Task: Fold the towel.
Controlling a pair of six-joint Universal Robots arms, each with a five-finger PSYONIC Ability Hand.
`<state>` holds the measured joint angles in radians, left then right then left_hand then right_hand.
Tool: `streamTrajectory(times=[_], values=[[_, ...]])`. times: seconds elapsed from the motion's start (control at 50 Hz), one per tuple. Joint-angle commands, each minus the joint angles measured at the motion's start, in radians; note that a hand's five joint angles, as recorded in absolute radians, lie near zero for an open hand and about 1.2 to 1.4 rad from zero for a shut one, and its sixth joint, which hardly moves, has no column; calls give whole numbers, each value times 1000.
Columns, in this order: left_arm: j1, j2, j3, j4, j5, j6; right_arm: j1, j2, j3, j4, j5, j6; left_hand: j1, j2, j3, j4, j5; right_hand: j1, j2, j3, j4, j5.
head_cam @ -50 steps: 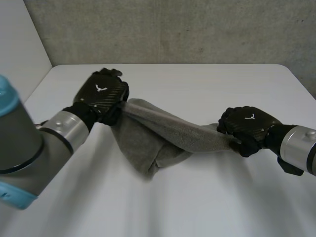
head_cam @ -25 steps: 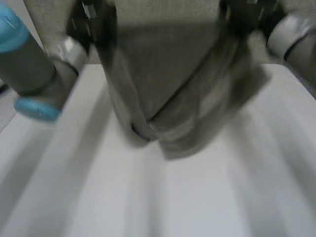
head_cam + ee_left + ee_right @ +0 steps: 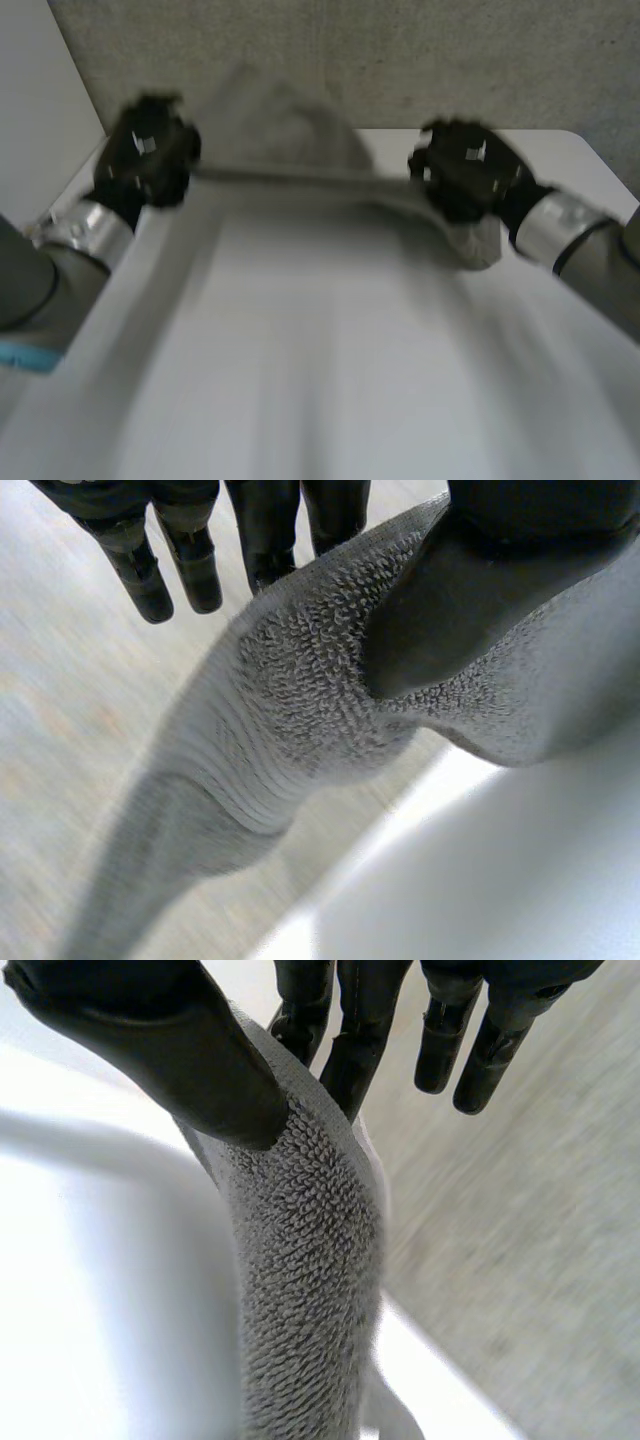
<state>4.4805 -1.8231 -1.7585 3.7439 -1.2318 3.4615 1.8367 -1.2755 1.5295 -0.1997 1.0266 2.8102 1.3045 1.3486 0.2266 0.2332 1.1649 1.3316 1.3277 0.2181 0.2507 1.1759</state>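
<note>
The left hand is held up over the far side of the white bench and pinches one end of the grey towel. The right hand, level with it, pinches the other end. In the head view the towel runs from one hand to the other as a drawn-out band, its long axis crossways between them. A loose hump of cloth rises above the band, and a short tail hangs just under the right hand. That view does not show how the fingers sit — the wrist views do. In the left wrist view the thumb presses on the looped pile and clamps it against the fingers behind. Two other fingers stand straight and free beside the cloth. From the pinch the towel trails away past the fingertips as a narrowing rope. In the right wrist view the thumb likewise pins the cloth against the fingers behind it — two more hang clear — and the towel drops away from the palm as a thick roll, with the bench beneath it.
</note>
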Motion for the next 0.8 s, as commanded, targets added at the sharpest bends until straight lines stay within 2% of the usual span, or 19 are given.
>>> streamTrajectory(times=[0.02,0.1,0.14,0.16,0.18,0.2,0.24,0.38,0.42,0.46,0.48,0.5,0.6,0.62,0.64,0.66,0.8], values=[[28,-59,-156,-13,37,80,1,13,220,2,4,-144,92,48,-52,-59,57,65,69,-44,-76,46],[34,-82,-190,-22,37,134,-4,16,262,2,3,-170,92,48,-52,-59,57,-25,-21,-44,-76,-44],[36,-82,-191,-27,37,151,-16,19,276,2,1,-179,92,48,-52,-59,57,-417,-413,-44,-76,-436],[36,-82,-191,-27,37,151,-16,19,276,2,1,-179,92,48,-52,-59,57,-419,-415,-44,-76,-438],[40,-84,-190,-30,37,165,-22,25,276,2,0,-179,92,48,-52,-59,57,-552,-549,-44,-76,-571],[48,-84,-190,-32,37,169,-22,25,276,2,0,-179,92,48,-52,-59,57,-554,-550,-44,-76,-573],[57,-82,-188,-32,37,169,-28,30,273,3,-23,-182,92,48,-52,-59,57,-750,-746,-44,-76,-768],[74,-82,-191,-35,35,176,-71,30,268,23,-117,-201,92,48,-52,-59,57,-976,-972,-44,-76,-995],[85,-76,-196,-35,37,176,-79,28,268,37,-134,-222,92,48,-52,-59,57,-906,-902,-44,-76,-925],[91,-76,-197,-35,37,176,-93,25,262,92,-146,-299,92,48,-52,-59,57,-202,-198,-44,-76,-221],[95,-76,-197,-35,37,176,-93,25,262,92,-146,-299,92,48,-52,-59,57,-199,-195,-44,-76,-217],[95,-76,-197,-35,37,176,-106,24,259,132,-151,-351,92,48,-52,-59,57,22,26,-44,-76,4],[101,-76,-197,-53,38,174,-151,22,250,246,-158,-491,92,48,-52,-59,57,45,49,-44,-76,26],[101,-76,-197,-53,38,174,-148,25,241,258,-151,-507,92,48,-52,-59,57,-420,-416,-44,-76,-439],[100,-74,-196,-58,38,173,-148,25,241,258,-151,-508,92,48,-52,-59,57,-425,-421,-44,-76,-443],[94,-74,-196,-61,40,173,-145,30,224,258,-148,-503,92,48,-52,-59,57,-878,-874,-44,-76,-897],[82,-73,-200,-67,37,173,-96,85,136,258,-157,-483,92,48,-52,-59,57,-885,-882,-44,-76,-904]])
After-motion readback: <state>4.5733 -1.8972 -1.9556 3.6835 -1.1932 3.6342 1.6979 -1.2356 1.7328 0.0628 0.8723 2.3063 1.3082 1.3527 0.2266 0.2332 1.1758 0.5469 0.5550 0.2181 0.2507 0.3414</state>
